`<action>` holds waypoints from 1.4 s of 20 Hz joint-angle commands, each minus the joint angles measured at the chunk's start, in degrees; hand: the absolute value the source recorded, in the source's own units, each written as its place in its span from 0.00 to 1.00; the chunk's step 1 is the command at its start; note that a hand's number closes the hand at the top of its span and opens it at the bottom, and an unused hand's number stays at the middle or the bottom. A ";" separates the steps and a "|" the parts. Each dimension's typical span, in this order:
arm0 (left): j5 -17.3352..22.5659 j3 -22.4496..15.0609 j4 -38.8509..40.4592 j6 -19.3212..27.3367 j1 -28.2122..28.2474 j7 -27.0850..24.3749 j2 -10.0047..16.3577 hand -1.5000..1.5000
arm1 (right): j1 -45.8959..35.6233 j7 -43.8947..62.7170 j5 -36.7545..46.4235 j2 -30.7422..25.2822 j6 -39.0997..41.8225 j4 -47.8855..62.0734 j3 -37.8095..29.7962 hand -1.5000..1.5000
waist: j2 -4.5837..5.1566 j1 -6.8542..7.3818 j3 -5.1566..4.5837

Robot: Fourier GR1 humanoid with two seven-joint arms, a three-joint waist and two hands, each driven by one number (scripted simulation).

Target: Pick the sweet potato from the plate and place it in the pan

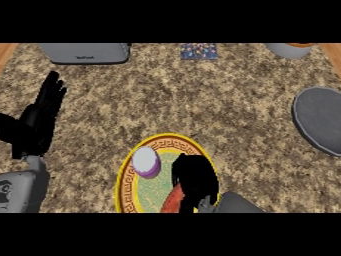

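Observation:
A yellow-rimmed plate (126,172) lies at the counter's near edge. On it rest a purple-and-white round piece (146,163) and an orange sweet potato (174,200), mostly hidden under my right hand (196,179). That hand lies over the sweet potato with its fingers curled down around its upper end. The grey pan (329,121) sits at the right edge of the counter, well away from the plate. My left hand (36,122) rests open at the left, fingers up.
A grey toaster-like appliance (84,52) stands at the back left. A small patterned box (199,50) is at the back middle, and a grey bowl (295,49) at the back right. Speckled counter lies between plate and pan.

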 commanded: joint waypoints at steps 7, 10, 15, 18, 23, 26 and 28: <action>0.12 1.44 1.89 -0.17 1.87 -2.80 0.45 0.50 | 8.03 2.75 18.67 -18.73 -9.82 -30.46 0.82 1.00 | -0.35 -1.99 -0.08; 0.27 1.03 0.88 -0.26 0.80 -1.30 0.39 0.50 | 12.01 5.20 20.05 -22.12 -10.90 -40.58 -2.34 1.00 | -0.09 -1.51 -0.05; -1.39 -0.28 2.67 0.80 0.23 -3.28 -1.11 0.50 | 16.02 3.35 21.34 -26.90 -13.82 -45.09 -11.82 1.00 | 0.46 -0.40 -0.02; 0.28 -0.24 -2.93 -0.93 2.44 0.48 0.05 0.50 | 18.35 0.67 15.98 -28.63 -16.77 -47.85 -19.92 1.00 | 0.40 0.21 0.03; 0.50 0.78 -0.57 -0.76 -0.59 0.30 0.60 0.50 | 16.32 -4.27 -0.88 -26.94 -20.71 -45.05 -34.18 1.00 | 0.72 0.55 0.08; 0.54 1.04 1.46 -1.36 -1.01 -0.87 0.83 0.50 | 18.77 -15.40 -7.72 -27.22 -25.32 -34.24 -40.93 1.00 | 0.90 0.54 0.14; 0.12 -0.33 -0.26 -0.90 0.64 -0.69 -0.64 0.50 | 19.55 -21.49 -10.22 -29.85 -24.18 -27.65 -45.70 1.00 | 0.78 0.77 0.12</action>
